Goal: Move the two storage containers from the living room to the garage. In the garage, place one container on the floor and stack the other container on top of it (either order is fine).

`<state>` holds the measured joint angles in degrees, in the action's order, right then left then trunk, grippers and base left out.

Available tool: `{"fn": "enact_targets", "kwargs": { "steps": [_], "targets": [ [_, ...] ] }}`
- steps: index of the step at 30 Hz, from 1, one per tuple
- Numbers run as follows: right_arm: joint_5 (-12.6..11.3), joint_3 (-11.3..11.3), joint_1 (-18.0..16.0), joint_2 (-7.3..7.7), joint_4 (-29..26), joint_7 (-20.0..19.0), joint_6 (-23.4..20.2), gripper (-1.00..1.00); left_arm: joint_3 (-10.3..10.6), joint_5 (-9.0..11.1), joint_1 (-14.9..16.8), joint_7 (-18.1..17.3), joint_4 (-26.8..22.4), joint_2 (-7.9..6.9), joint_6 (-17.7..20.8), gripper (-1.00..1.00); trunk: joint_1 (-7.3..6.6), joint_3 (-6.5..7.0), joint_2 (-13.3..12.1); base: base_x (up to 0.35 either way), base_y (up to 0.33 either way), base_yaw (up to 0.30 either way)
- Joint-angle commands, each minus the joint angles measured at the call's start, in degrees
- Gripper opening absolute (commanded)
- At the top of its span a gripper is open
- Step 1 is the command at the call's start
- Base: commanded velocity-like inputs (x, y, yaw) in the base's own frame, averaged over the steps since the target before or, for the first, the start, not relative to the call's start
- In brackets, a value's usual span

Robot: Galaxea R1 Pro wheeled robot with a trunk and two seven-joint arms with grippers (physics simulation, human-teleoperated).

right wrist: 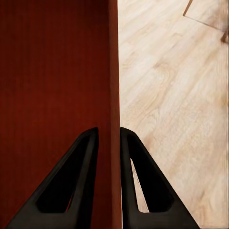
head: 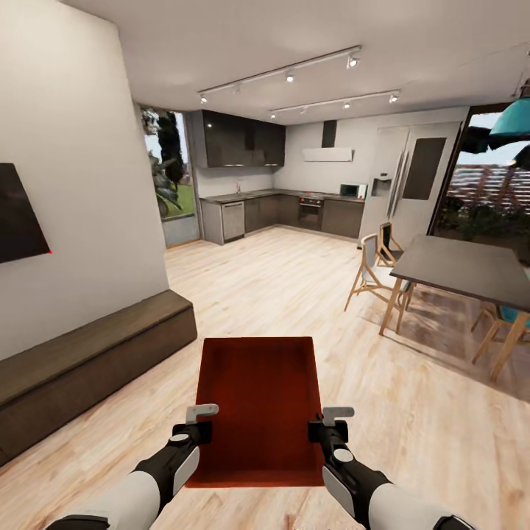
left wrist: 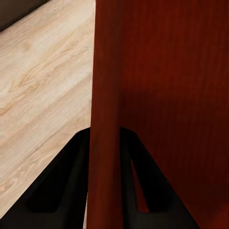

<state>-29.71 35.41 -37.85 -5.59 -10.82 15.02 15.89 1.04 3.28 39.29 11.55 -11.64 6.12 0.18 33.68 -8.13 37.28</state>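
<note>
1. An open-plan room with a light wood plank floor [head: 294, 294] stretches away from the robot toward a kitchen at the far end.
2. A white wall [head: 73, 162] runs along the left side, with the edge of a black TV [head: 18, 213] mounted on it.
3. A long low dark-brown bench [head: 88, 364] sits on the floor against that wall, on the near left.
4. On the right stands a dark-topped dining table [head: 464, 269] on wooden legs, with a light wooden chair [head: 372, 269] just beside its far left corner.
5. The far kitchen has dark cabinets [head: 243, 140] above a counter, and a tall pale fridge [head: 401, 184] at its right.
6. An orange-red storage container [head: 258, 401], open side up, is held up in front of the robot, near and centred, above the plank floor.
7. The left gripper [head: 197, 428] is clamped on the container's left wall near the near corner; in the left wrist view its dark fingers [left wrist: 62, 191] sit one on each side of the red wall [left wrist: 106, 143].
8. The right gripper [head: 327, 430] is clamped on the container's right wall; in the right wrist view its fingers [right wrist: 67, 186] pinch the thin red wall [right wrist: 110, 143] between them, floor visible beyond.
</note>
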Motion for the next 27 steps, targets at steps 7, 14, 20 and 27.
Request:
{"fn": "enact_targets", "kwargs": {
  "steps": [7, 14, 20, 27],
  "targets": [
    [-1.9, -3.3, -0.1, 0.34, -0.3, 0.1, 0.6, -1.0, -1.4, 0.9, 0.0, 0.4, 0.1, -1.48, 0.0, -1.0, 0.02, -0.09, 0.1, 0.0, 0.0, -0.285],
    [-1.9, -3.3, -0.1, 0.35, -0.3, 0.1, 0.6, -1.0, -1.3, 0.9, 0.0, 0.4, 0.1, -1.55, 0.0, -1.0, 0.02, -0.09, 0.1, 0.0, 0.0, -0.285],
    [-1.9, -3.3, -0.1, 0.38, -0.3, 0.1, 0.6, -1.0, -1.3, 0.9, 0.0, 0.4, 0.0, -1.55, 0.0, -1.0, 0.02, -0.09, 0.1, 0.0, 0.0, -0.285],
    [-1.9, -3.3, -0.1, 0.4, -0.4, 0.0, 0.7, -1.0, -1.3, 0.9, 0.0, 0.4, 0.0, -1.55, -0.1, -1.0, 0.02, -0.09, 0.1, 0.0, 0.0, -0.285]
  ]
}}
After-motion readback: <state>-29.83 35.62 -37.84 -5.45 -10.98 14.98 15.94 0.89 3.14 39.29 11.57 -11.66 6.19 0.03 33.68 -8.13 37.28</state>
